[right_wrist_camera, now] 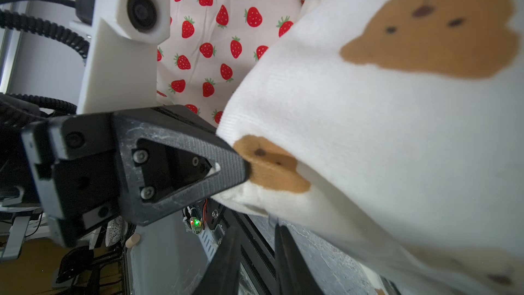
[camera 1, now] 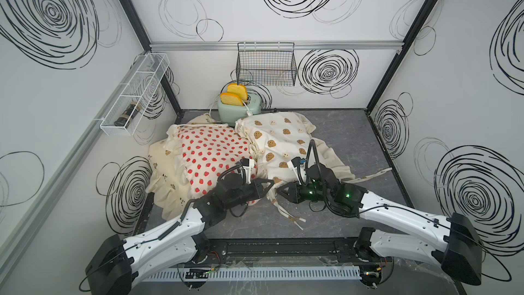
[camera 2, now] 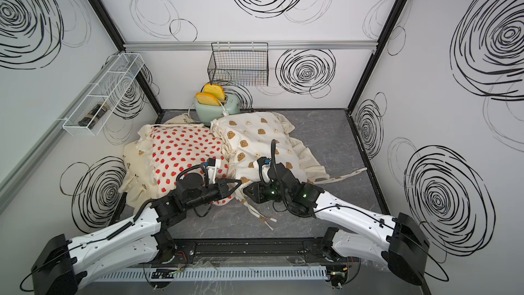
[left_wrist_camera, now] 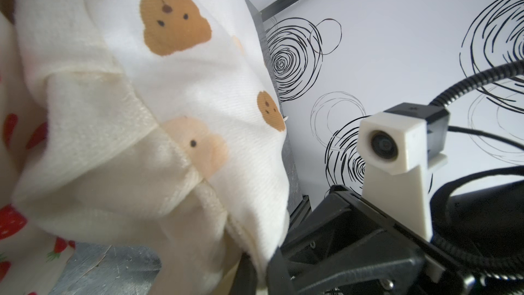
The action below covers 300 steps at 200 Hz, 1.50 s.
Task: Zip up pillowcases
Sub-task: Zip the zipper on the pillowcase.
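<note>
The left pincer (right_wrist_camera: 245, 169), made of black ribbed plastic with triangular fingers, is pressed together on a fold at the near left corner of the bear pillowcase (camera 1: 278, 143), pinching the cloth right beside a brown bear face. The right pincer (camera 1: 280, 192) faces it almost tip to tip from the right. Its fingers stand a little apart, and the pillowcase's hem hangs at their tips; whether they touch it cannot be told. The bear pillowcase is soft, finely ribbed, off-white cloth, printed with brown and pale bear faces and edged with a ruffle. It lies in the middle of the grey marbled tabletop (camera 1: 354, 143), its long axis running from far to near, with the near corner drawn up between the pincers. Flat tie strings (camera 1: 286, 214) trail from that corner toward the near edge. Touching its left side is the plump strawberry pillowcase (camera 1: 209, 151), white with red berries, angled from far left to near right. It rests on a cream pillowcase (camera 1: 164, 160) with a ruffled edge and small bears. A mint green toaster (camera 1: 238, 110) stands at the far side.
</note>
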{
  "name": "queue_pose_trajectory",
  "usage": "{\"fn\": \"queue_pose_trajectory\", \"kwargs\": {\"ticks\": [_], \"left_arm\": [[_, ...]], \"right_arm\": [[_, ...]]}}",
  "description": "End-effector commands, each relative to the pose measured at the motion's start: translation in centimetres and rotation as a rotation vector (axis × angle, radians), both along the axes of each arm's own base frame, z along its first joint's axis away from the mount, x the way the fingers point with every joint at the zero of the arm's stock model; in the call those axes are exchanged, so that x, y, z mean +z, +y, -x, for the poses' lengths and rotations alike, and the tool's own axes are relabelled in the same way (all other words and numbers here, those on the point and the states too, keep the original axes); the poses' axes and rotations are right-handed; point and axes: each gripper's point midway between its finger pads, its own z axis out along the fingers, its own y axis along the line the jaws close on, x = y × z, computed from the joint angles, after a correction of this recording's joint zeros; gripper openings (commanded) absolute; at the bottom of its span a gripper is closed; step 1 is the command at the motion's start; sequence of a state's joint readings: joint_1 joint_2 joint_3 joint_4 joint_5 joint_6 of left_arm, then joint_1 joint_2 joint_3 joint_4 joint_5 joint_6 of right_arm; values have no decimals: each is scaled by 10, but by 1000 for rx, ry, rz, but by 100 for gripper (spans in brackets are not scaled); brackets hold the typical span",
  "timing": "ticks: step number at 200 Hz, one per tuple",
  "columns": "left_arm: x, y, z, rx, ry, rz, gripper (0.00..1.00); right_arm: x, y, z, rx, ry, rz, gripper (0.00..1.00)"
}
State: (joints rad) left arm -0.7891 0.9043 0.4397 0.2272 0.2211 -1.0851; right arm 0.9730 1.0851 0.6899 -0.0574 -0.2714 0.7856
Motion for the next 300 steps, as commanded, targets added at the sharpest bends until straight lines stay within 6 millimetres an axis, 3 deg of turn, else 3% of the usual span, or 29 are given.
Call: {"fn": "queue_pose_trajectory", "kwargs": {"ticks": [1, 74, 116, 157, 190, 230, 300], "left_arm": [[33, -5, -6, -4, -70, 67, 0], [33, -4, -6, 2, -74, 63, 0], [32, -5, -5, -3, -69, 63, 0], [30, -5, -5, -5, -67, 57, 0], [27, -4, -5, -4, -64, 47, 0], [21, 0, -5, 7, -61, 14, 0], [26, 7, -6, 9, -69, 11, 0]], "right_arm": [[2, 4, 0, 7, 12, -31, 25], [-14, -7, -3, -36, 29, 50, 29], [8, 5, -6, -21, -1, -39, 27], [2, 1, -15, -52, 1, 6, 19], [12, 1, -18, -60, -26, -23, 13], [3, -6, -19, -79, -16, 28, 2], [-13, -35, -22, -144, -32, 176, 0]]}}
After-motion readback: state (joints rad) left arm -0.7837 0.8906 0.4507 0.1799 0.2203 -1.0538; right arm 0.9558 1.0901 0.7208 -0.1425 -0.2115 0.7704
